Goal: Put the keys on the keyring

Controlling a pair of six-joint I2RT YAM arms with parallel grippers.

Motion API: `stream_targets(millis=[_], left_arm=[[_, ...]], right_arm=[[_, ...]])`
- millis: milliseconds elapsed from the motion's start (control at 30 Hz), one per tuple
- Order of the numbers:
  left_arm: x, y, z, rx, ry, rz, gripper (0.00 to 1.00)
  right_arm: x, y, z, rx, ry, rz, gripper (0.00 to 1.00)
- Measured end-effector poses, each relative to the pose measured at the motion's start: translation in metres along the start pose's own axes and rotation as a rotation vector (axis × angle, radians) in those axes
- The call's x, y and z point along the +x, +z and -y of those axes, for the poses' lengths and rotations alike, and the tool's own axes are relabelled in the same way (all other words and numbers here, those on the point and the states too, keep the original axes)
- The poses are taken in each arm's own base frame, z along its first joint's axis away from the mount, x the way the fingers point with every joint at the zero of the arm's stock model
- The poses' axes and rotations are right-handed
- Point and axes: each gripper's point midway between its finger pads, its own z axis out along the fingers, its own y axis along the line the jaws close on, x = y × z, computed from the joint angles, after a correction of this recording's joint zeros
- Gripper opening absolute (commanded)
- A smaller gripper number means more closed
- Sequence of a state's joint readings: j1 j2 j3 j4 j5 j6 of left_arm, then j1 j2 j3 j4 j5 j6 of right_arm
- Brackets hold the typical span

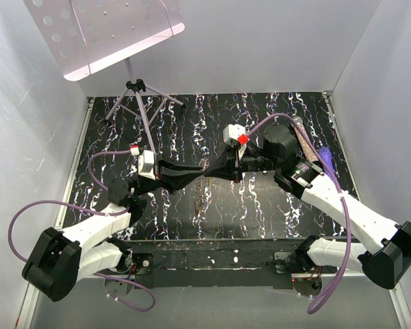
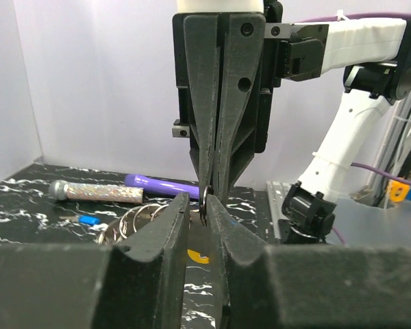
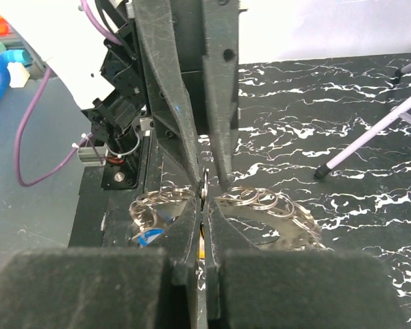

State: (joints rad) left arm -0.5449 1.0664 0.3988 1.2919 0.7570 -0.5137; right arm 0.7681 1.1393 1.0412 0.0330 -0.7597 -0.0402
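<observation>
Pinched edge-on between the right gripper's fingertips, a thin dark metal keyring (image 2: 204, 204) is held above the middle of the black white-veined table (image 1: 260, 205). The left gripper (image 1: 196, 167) is opening on one side of it and the right gripper is clamped on it from the other, their tips almost touching. Beneath the meeting point, a loose heap of silver split rings (image 3: 260, 202) is spread on the table. A small key with a yellow-orange plastic head (image 2: 198, 256) is seen through the gap between the left fingers, and a blue-headed key (image 2: 88, 220) lies just beside the heap. Farther off, a glittery clear tube (image 2: 96, 192) and a purple marker pen (image 2: 161, 184) lie side by side near the table's right edge.
</observation>
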Motion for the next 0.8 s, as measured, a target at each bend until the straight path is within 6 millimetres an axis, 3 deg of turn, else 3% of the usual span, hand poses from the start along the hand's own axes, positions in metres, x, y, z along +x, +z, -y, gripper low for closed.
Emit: stream_targets(millis=[200,333,567,800], left_arm=[[0.005,-0.003,0.004,0.005,-0.066,-0.037,0.61],[-0.003,-0.005,0.003,-0.017,-0.086,-0.105,0.79],[-0.016,0.007,-0.001,-0.031,-0.136,-0.276,0.82],[0.02,0.005,-0.008,-0.02,-0.334,-0.461,0.76]], right_arm=[[0.015,-0.007,-0.006,-0.016,-0.013,-0.067,0.01],[0.037,-0.017,-0.009,-0.027,0.021,-0.152,0.01],[0.057,-0.036,-0.014,-0.043,0.041,-0.256,0.01],[0.067,-0.046,-0.019,-0.065,0.047,-0.319,0.01]])
